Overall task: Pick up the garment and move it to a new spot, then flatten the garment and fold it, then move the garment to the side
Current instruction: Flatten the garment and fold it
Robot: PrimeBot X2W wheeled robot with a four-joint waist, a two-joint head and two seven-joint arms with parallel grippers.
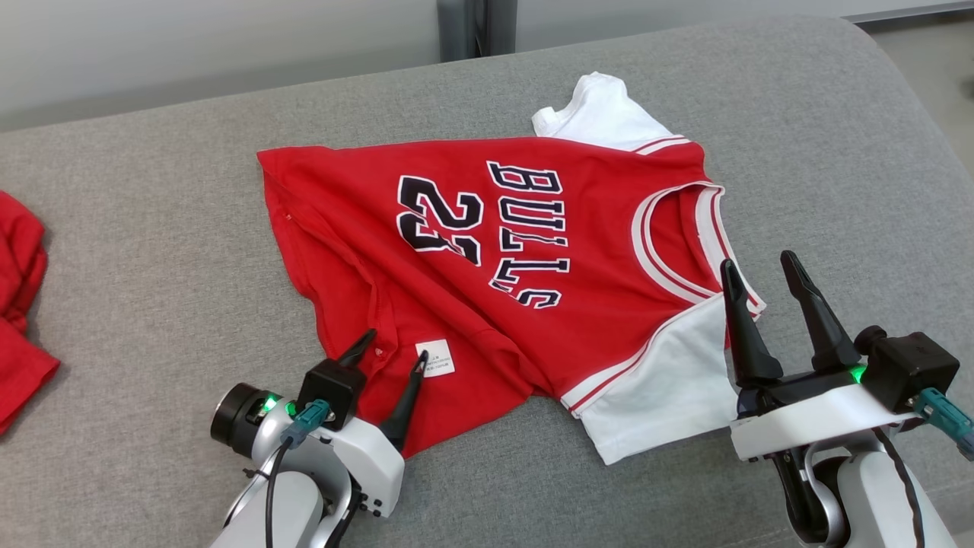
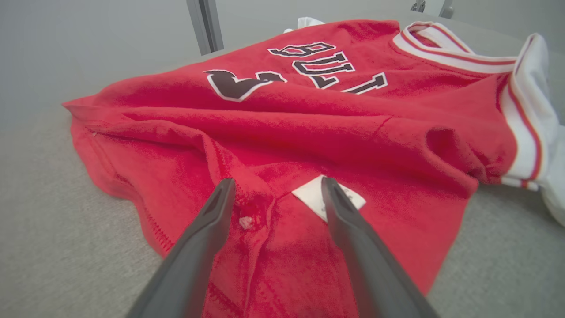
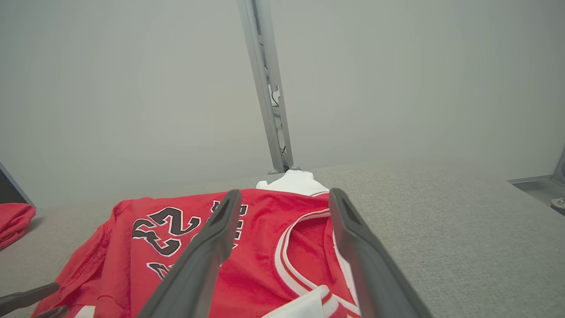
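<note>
— Carrier and load?
— The grey fabric surface (image 1: 152, 228) is bare along its right and near edges. The red jersey (image 1: 487, 304) lies rumpled mid-surface, a second red cloth (image 1: 19, 304) at the left edge.
— Claws?
— Both released. The left claw (image 1: 396, 346) is over the near hem beside the white label (image 1: 436, 358); the right claw (image 1: 759, 260) is above the white sleeve.

A: Jersey (image 1: 487, 304), centre frame?
B: Red knit cloth, matt, a bit fuzzy in the left wrist view. White trim is ribbed. Lettering is flatter and smoother than the knit.
A: Label (image 1: 435, 358), lower centre?
B: White, thin, smooth. Woven or paper, can't tell.
A: Underneath?
B: Cushion (image 1: 152, 228): grey woven fabric, coarse, matt.
A: Left gripper (image 1: 396, 345), right gripper (image 1: 759, 261)?
B: Smooth dark plastic fingers (image 1: 749, 342), matt. Wrist shells are glossy white plastic.
A: Upper middle?
B: Post (image 3: 262, 88): grey metal, dull sheen. Red cloth (image 1: 19, 304) at the left edge: soft, matt.
</note>
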